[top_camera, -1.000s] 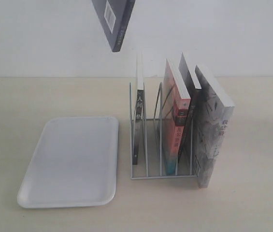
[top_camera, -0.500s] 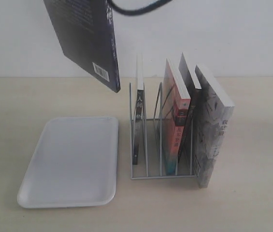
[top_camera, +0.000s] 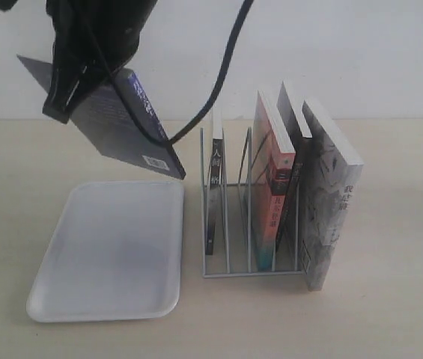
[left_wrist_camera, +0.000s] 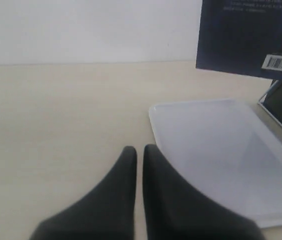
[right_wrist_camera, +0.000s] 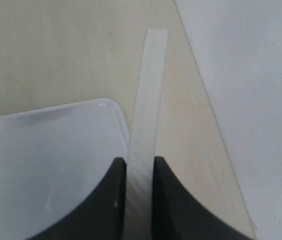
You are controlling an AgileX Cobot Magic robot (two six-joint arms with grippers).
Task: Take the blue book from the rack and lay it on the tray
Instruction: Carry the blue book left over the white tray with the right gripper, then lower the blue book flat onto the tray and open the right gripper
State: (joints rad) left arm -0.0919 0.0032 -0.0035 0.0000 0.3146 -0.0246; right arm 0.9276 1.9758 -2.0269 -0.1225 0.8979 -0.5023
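**Above the tray [top_camera: 106, 247]: blue book [top_camera: 125, 127] hanging from right tool [right_wrist_camera: 140, 162]**

Over the tray and clear of the rack [top_camera: 226, 224], the book hangs tilted with its barcode corner lowest. The right tool is clamped across the page edge. The left tool [left_wrist_camera: 138, 152] sits low over the desk [left_wrist_camera: 56, 110], tips nearly together, holding nothing. Judgement: thin paperback, so light but floppy, and the cover is probably slick. The unheld end will likely sag. A hold near the spine would be stiffest. Touch the low corner down first.
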